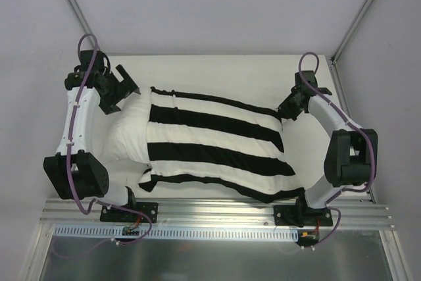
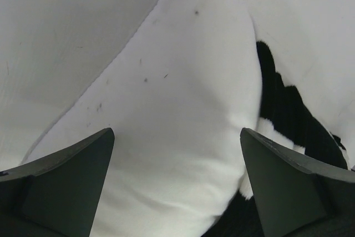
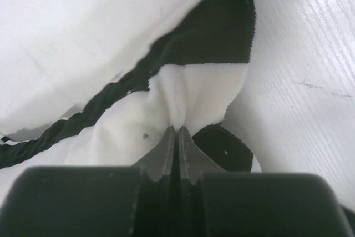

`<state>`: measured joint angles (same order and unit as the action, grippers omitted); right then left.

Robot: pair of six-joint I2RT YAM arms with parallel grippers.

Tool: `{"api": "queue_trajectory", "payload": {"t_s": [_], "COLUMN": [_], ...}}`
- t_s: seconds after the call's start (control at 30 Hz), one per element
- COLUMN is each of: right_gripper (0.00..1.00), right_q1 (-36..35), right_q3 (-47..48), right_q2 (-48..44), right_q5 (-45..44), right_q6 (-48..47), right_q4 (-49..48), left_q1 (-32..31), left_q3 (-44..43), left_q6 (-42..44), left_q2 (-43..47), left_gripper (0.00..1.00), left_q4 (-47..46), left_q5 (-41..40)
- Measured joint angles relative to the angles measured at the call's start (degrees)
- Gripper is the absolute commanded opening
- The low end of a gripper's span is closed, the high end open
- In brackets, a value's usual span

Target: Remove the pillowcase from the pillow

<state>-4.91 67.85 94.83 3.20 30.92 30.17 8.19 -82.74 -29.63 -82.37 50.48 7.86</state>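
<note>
The black-and-white striped pillowcase lies across the table and covers most of the pillow. The plain white pillow sticks out of its left end. My left gripper is open above the pillow's far left corner; in the left wrist view the pillow fills the space between the wide-apart fingers, with the striped cloth at the right. My right gripper is shut on the pillowcase's far right corner; in the right wrist view the cloth is pinched at the fingertips.
The white table runs behind the pillow. The aluminium rail with both arm bases runs along the near edge. Grey walls and frame posts stand at the back.
</note>
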Motion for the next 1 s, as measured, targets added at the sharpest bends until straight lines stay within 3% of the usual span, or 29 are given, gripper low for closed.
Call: {"api": "queue_trajectory", "payload": {"t_s": [0.17, 0.37, 0.5, 0.53, 0.57, 0.6, 0.63, 0.67, 0.87, 1.0], "right_gripper": [0.01, 0.01, 0.01, 0.01, 0.01, 0.01, 0.01, 0.01, 0.01, 0.01], "right_q1": [-1.95, -3.82, -3.87, -3.87, -3.87, -3.87, -3.87, -3.87, -3.06, 1.05], "right_q3": [-0.31, -0.31, -0.31, -0.31, -0.31, -0.28, -0.17, 0.09, 4.39, 9.18], "right_q2": [-6.36, -7.50, -7.52, -7.52, -7.52, -7.50, -7.50, -7.50, -7.50, -8.44], "right_q5": [-2.36, -5.18, -6.03, -6.21, -6.32, -6.49, -6.75, -7.04, -8.00, -6.54], "right_q6": [-1.68, -3.13, -3.26, -3.28, -3.28, -3.28, -3.28, -3.28, -3.72, -4.26], "right_q4": [0.26, 0.74, 0.92, 0.94, 0.94, 1.01, 1.14, 1.40, 4.52, 7.37], "left_q1": [-0.44, -0.76, -1.20, -1.51, -1.64, -1.79, -1.86, -1.86, -2.45, 0.11], "left_q3": [-2.45, -3.72, 2.60, 5.68, 7.72, 9.75, 10.99, 11.69, 9.99, 8.24], "left_q6": [-3.50, -5.88, -7.98, -8.72, -9.16, -9.94, -10.56, -10.88, -10.58, -9.18], "left_q2": [-3.43, -6.45, -5.79, -5.22, -5.03, -5.01, -5.01, -5.01, -3.91, -0.79], "left_gripper": [0.99, 0.99, 0.96, 0.89, 0.76, 0.35, 0.12, 0.00, 0.00, 0.00], "left_q4": [0.00, -0.09, -2.56, -3.96, -4.61, -5.31, -5.97, -6.78, -8.17, -6.47], "left_q5": [0.00, -0.42, -1.42, -1.55, -1.53, -1.53, -1.33, -0.55, 0.63, 2.84]}}
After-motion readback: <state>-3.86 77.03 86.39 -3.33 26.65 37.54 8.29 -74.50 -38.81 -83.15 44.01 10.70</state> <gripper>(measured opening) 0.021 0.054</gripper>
